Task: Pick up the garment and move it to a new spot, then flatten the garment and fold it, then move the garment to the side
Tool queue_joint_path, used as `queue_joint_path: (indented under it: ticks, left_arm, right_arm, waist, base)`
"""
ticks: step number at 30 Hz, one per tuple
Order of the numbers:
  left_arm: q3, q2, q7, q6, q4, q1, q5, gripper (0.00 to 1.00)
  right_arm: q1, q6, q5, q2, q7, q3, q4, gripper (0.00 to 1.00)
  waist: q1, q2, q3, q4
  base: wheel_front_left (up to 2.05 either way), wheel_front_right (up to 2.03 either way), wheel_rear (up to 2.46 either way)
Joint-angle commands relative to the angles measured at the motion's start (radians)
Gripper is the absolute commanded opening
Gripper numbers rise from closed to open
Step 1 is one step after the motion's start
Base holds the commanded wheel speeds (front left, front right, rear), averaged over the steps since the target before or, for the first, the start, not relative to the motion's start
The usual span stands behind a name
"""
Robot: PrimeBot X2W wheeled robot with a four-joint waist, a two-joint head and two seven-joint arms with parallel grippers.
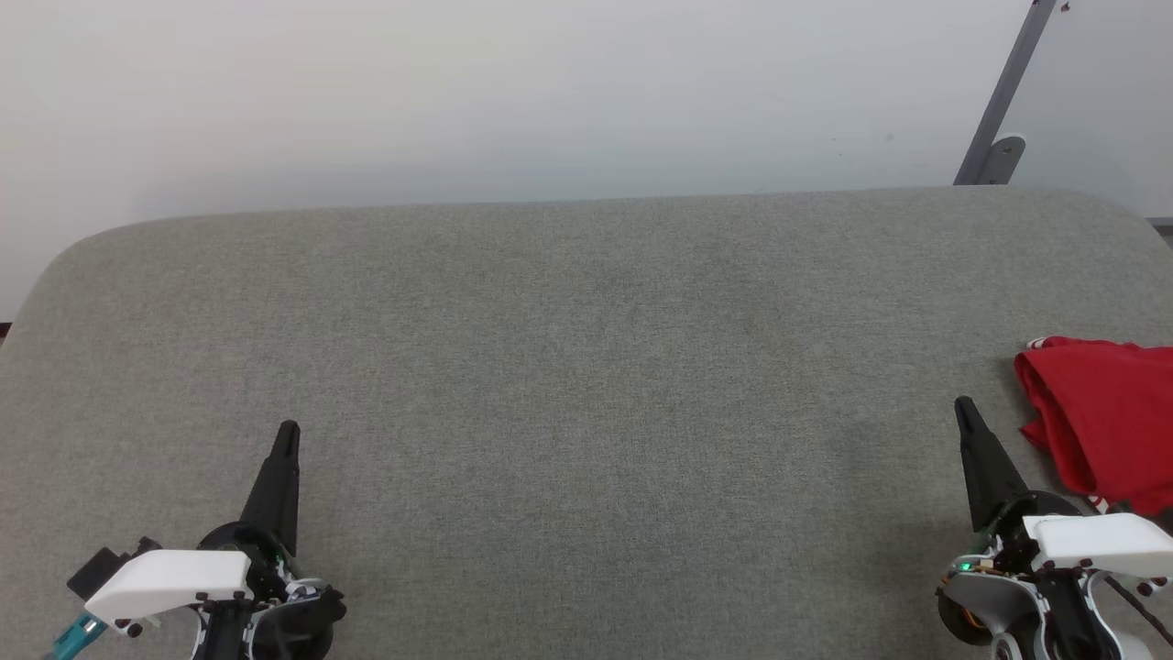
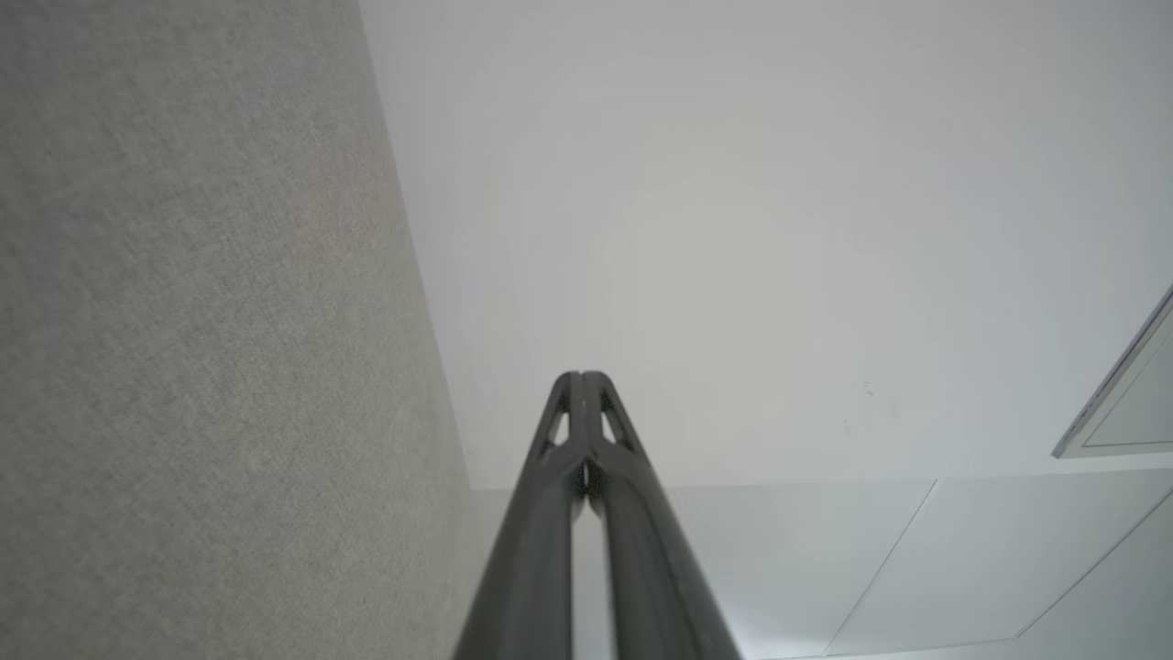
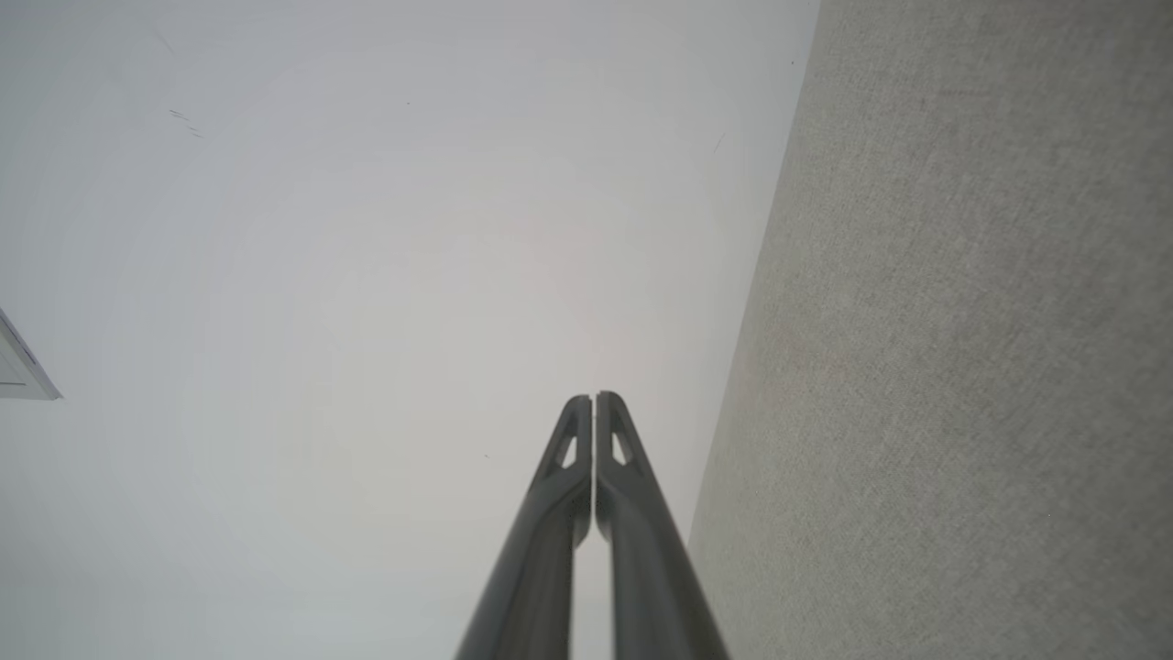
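The red garment [image 1: 1104, 422] lies bunched at the right edge of the grey fabric table [image 1: 586, 385], partly cut off by the head view's border; a bit of striped trim shows at its top and bottom. My right gripper [image 1: 964, 407] is shut and empty, its tip a short way left of the garment, not touching it. My left gripper [image 1: 288, 431] is shut and empty near the table's front left. In the wrist views both finger pairs, left gripper [image 2: 583, 376] and right gripper [image 3: 594, 398], are pressed together with nothing between them.
A white wall stands behind the table's far edge. A grey metal post [image 1: 999, 101] leans at the back right. The table has rounded far corners.
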Motion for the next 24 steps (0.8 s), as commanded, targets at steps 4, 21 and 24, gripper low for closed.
queue_joint_path:
  ticks: [4, 21, 24]
  left_arm:
    - [0.004, -0.002, 0.004, 0.002, 0.0, -0.013, 0.004, 0.0]
    - [0.005, -0.002, 0.005, 0.002, 0.0, -0.014, 0.005, 0.0]
    - [0.005, -0.002, 0.005, 0.002, 0.0, -0.014, 0.005, 0.0]
  right_arm:
    - [-0.005, 0.0, 0.004, -0.003, 0.002, 0.002, 0.002, 0.0]
    - [-0.005, 0.0, 0.004, -0.003, 0.002, 0.002, 0.002, 0.0]
    - [-0.005, 0.0, 0.004, -0.003, 0.002, 0.002, 0.002, 0.0]
  waist:
    - [0.0, -0.0001, 0.0, 0.0]
    - [0.0, -0.0001, 0.0, 0.0]
    - [0.0, -0.0001, 0.0, 0.0]
  base:
    - [0.0, 0.0, 0.0]
    - [0.0, 0.0, 0.0]
    - [0.0, 0.0, 0.0]
